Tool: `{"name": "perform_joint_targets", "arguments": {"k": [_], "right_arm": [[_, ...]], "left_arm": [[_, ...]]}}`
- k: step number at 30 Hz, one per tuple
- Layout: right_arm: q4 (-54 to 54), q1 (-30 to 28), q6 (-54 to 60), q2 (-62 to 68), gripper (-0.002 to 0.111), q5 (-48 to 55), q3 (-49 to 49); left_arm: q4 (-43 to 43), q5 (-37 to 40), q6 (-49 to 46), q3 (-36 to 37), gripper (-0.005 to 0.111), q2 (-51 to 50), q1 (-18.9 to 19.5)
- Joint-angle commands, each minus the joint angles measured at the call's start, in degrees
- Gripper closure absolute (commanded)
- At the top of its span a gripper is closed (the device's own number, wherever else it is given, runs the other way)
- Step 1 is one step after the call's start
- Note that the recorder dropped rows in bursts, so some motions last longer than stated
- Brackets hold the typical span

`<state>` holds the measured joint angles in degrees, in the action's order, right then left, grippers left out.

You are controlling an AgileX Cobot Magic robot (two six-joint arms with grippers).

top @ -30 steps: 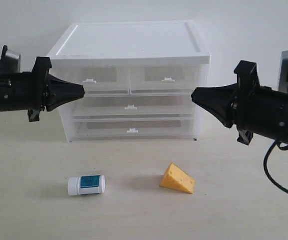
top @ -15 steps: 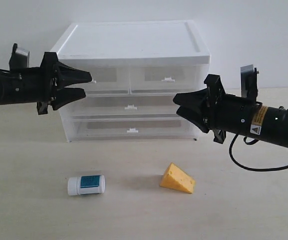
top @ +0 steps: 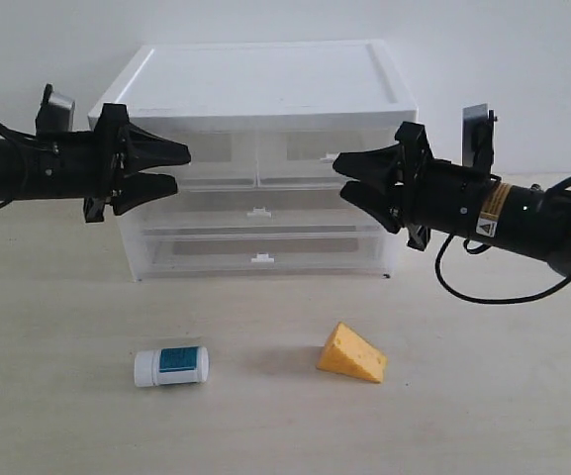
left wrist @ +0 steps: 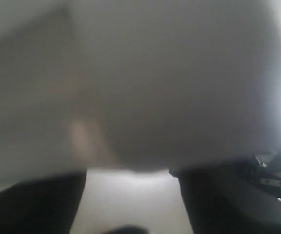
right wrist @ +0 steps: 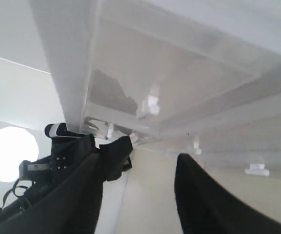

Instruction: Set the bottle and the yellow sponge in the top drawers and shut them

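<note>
Exterior: frontal, looking down on cabinet [top: 265,89], mid-distance.
Left wrist: very close, blurred.
Right wrist: close, tilted, facing top drawers [right wrist: 130,73].
Shared: drawer fronts.

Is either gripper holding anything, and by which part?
Nothing is held. The left gripper and right gripper are open and empty; the bottle and yellow sponge lie on the table.
</note>
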<state>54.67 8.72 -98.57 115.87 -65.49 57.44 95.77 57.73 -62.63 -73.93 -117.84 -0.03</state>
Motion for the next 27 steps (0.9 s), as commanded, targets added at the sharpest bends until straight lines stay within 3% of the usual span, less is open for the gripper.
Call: {"name": "perform_joint_targets", "arguments": {"k": [1,20,22,26,27], "right_arm": [[-1.7,-0.2,-0.9,1.4,0.066,-0.5,2.3],[-3.5,-0.1,-3.4,8.1,0.067,-2.0,11.3],[-3.5,-0.1,-3.1,8.1,0.074,-2.0,11.3],[-3.3,-0.1,-1.8,8.1,0.108,-2.7,11.3],[-3.3,-0.1,-1.8,8.1,0.108,-3.2,11.2]], "left_arm": [[3.3,-4.0,-0.5,-1.1,0.053,-0.6,0.0],[3.8,-4.5,-1.3,-1.1,0.053,-0.6,0.0],[3.8,-4.5,-1.3,-1.1,0.053,-0.6,0.0],[3.8,-4.9,-1.5,-1.1,0.053,-0.6,0.0],[3.6,-5.2,-1.5,-1.1,0.053,-0.6,0.0]]}}
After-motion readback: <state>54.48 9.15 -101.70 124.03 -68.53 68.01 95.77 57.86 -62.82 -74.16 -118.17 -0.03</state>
